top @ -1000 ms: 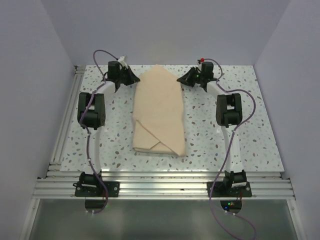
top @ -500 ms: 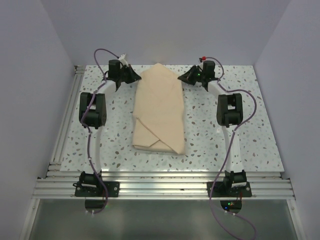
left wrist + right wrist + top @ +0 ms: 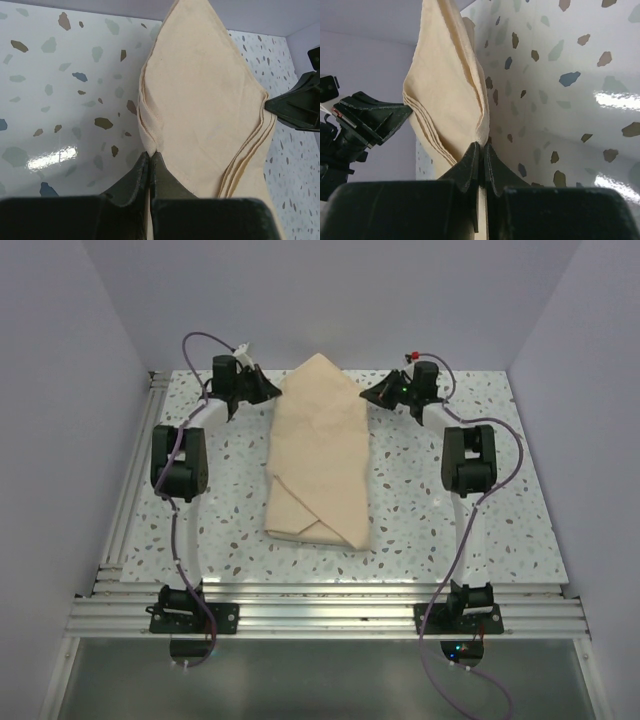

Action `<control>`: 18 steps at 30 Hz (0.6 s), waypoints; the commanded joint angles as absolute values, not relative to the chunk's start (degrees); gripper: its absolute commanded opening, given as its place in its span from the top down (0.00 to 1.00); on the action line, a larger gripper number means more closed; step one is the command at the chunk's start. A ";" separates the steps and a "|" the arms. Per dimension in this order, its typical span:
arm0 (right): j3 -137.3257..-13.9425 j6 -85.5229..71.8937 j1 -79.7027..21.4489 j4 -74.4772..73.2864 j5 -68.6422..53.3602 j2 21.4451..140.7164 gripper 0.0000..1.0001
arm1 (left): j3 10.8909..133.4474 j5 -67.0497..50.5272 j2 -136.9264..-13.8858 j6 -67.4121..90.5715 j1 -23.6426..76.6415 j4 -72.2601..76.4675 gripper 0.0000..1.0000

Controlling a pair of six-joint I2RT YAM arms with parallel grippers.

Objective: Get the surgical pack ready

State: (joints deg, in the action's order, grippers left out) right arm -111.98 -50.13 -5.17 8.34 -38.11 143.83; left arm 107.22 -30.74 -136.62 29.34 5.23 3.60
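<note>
Speckled table (image 3: 420,500) | 1 wrap sheet (image 3: 318,460) | 2 pinching: left gripper (image 3: 150,155), right gripper (image 3: 481,146)

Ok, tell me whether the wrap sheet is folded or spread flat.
Folded. The wrap sheet lies as a narrow layered strip, flaps crossing at its near end; both wrist views show stacked edges.

On table (image 3: 430,525), wrap sheet (image 3: 318,460); left tool (image 3: 275,392) and right tool (image 3: 366,395) at its far side corners.
</note>
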 commanded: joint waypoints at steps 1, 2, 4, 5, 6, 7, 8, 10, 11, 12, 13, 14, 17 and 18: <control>-109.08 -50.71 -4.48 13.18 -40.25 136.23 1.00 | 105.03 -32.25 -130.43 28.65 3.87 6.06 1.00; -108.72 -50.71 -4.57 13.27 -40.60 135.53 1.00 | 104.68 -32.43 -130.08 28.83 3.78 5.98 1.00; -107.50 -50.80 -4.48 14.14 -41.04 134.83 1.00 | 104.42 -32.87 -129.73 28.83 3.78 5.98 1.00; -107.06 -50.80 -4.40 14.41 -41.48 133.87 1.00 | 103.72 -32.87 -128.94 28.83 3.69 6.06 1.00; -105.92 -50.97 -4.39 14.76 -41.66 133.51 1.00 | 103.10 -32.96 -128.41 28.83 3.69 6.33 1.00; -105.30 -51.06 -4.48 15.46 -41.83 132.90 1.00 | 101.53 -32.96 -127.80 28.83 3.69 6.68 1.00; -104.60 -51.06 -4.31 15.90 -42.01 131.76 1.00 | 100.64 -32.87 -126.49 28.92 3.69 7.46 1.00; -102.49 -50.98 -4.13 16.70 -42.27 130.61 1.00 | 98.10 -32.87 -125.07 28.92 3.43 8.17 1.00; -101.87 -51.06 -3.96 16.96 -42.54 130.08 1.00 | 97.30 -32.96 -123.76 29.09 3.34 8.87 1.00; -100.30 -51.15 -3.87 17.57 -42.89 128.95 1.00 | 96.51 -33.39 -123.23 29.27 3.08 9.31 1.00; -99.50 -51.24 -3.69 17.93 -43.06 128.33 1.00 | 95.11 -33.57 -122.18 29.62 2.99 9.75 1.00; -98.54 -51.33 -3.43 18.45 -43.07 127.71 1.00 | 94.58 -33.84 -121.73 29.79 2.81 10.36 1.00; -94.93 -51.68 -3.08 20.39 -43.85 125.25 1.00 | 92.82 -34.19 -119.89 29.88 2.72 10.72 1.00; -93.27 -51.77 -2.99 21.26 -44.12 124.72 1.00 | 92.29 -34.28 -119.27 29.97 2.72 10.90 1.00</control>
